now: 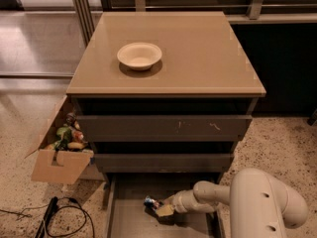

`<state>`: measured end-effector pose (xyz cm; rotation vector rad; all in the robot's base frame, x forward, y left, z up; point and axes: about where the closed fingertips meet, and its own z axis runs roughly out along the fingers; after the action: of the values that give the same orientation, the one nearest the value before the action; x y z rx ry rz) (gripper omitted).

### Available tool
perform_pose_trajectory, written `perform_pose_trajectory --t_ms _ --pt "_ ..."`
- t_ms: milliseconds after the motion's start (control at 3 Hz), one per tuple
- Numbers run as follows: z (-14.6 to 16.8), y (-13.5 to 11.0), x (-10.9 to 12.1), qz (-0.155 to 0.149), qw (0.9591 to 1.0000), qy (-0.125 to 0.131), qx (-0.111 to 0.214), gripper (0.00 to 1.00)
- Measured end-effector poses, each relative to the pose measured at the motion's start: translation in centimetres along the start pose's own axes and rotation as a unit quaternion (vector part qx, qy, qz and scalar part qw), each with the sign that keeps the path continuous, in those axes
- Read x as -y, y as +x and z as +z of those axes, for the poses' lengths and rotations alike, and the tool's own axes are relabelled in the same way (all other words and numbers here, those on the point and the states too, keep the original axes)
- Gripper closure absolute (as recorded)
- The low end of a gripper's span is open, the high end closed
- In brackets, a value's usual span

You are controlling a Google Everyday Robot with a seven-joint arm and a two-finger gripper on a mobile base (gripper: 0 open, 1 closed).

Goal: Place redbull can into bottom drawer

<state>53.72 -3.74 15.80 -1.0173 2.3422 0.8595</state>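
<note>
**A:** How far along is it?

**B:** Camera view: the redbull can (151, 202) is low inside the open bottom drawer (130, 224), with the gripper (164, 210) right against it. Can't tell if it's clamped on or let go. I'd guess only letting go and backing out are left.

**A:** Counts?

**B:** One can, one bowl (139, 55), three drawers.

The end effector (164, 210) sat in the bottom drawer (130, 225), the redbull can (151, 202) at its left; a bowl (139, 56) lay on the worktop (208, 58).
</note>
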Motion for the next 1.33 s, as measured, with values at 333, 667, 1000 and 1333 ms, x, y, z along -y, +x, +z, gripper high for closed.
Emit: perform_pose_trajectory --t_ms 333,667,1000,1333 --pt "0.64 0.51 0.76 0.003 1.0000 -0.001 -0.005 1.00" --pt "0.75 0.59 0.88 0.004 1.0000 -0.001 -0.006 0.87" --pt "0.75 0.59 0.88 0.004 1.0000 -0.001 -0.006 0.64" --pt "0.75 0.59 0.88 0.004 1.0000 -0.001 -0.006 0.41"
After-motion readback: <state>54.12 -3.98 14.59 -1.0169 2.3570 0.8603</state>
